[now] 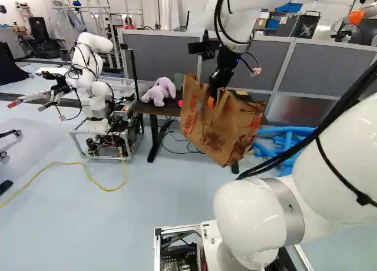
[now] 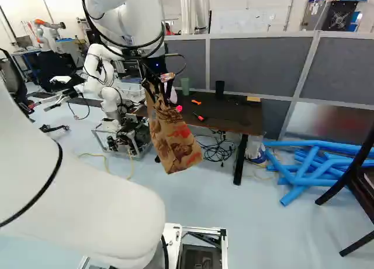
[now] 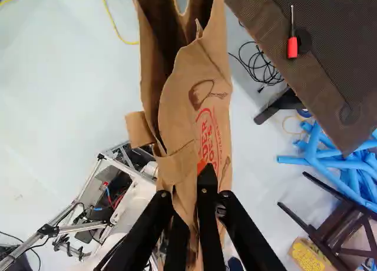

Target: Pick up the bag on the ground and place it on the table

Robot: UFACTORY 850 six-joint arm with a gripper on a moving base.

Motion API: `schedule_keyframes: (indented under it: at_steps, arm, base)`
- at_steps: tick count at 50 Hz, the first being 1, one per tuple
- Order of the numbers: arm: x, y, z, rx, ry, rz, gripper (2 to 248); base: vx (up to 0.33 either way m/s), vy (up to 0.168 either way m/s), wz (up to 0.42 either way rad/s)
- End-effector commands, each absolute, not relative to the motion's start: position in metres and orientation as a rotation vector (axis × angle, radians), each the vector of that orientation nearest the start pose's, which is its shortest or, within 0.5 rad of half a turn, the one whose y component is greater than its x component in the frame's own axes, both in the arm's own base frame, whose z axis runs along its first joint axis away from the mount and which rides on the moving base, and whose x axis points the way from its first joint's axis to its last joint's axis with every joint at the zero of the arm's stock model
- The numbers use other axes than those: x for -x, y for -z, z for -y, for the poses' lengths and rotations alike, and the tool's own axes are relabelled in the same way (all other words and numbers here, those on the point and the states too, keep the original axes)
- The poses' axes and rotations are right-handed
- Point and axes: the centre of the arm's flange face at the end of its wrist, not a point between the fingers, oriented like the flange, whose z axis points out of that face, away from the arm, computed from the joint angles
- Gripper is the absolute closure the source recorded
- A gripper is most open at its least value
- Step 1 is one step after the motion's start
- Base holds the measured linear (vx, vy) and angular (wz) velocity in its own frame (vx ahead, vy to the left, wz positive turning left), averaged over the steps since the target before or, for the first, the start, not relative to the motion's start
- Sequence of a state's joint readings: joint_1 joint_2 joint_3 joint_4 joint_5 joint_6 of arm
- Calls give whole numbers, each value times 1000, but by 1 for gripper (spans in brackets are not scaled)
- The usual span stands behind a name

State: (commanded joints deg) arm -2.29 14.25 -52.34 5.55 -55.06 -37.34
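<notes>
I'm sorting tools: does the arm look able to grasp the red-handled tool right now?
Probably not: the gripper is shut on the paper bag, though the tool lies uncovered on the table.

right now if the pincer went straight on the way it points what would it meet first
The pincer grips the paper bag, which would travel along; the first thing beyond is probably the floor, though the bag hides that line.

red lettering (image 3: pixel 207 142) on the paper bag (image 3: pixel 184 85)
</notes>
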Motion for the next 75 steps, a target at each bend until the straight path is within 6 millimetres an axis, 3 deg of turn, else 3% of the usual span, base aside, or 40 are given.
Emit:
schedule_keyframes:
  at_steps: [75]
  arm:
    - [-373, -622, 8, 2989, 340, 866, 229]
  base:
    - [0, -32, -156]
